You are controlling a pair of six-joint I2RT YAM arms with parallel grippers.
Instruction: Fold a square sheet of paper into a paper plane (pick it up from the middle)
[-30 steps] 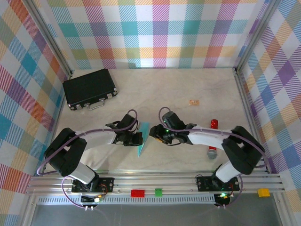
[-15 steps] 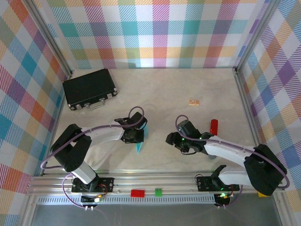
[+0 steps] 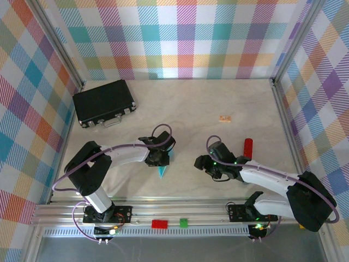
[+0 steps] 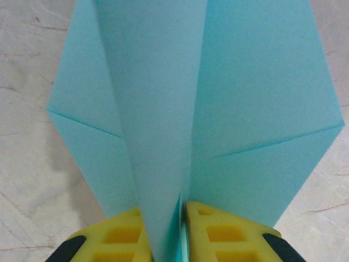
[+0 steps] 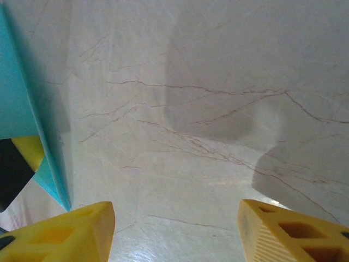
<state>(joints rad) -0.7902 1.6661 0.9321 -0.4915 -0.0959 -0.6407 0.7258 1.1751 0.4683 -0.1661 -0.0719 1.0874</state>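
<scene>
Paper plane (image 4: 229,109) looks fully folded, down at the table (image 3: 191,109) centre-left, nose toward the arm bases. Left gripper (image 4: 163,218) is slightly open around its centre fold. Right gripper (image 5: 175,218) spread wide, just beside it. Likely final step: let go, back off.

Bright, even overhead light, soft shadows on the table (image 5: 218,71), the paper plane (image 4: 163,109) slightly blurred close-up.
</scene>
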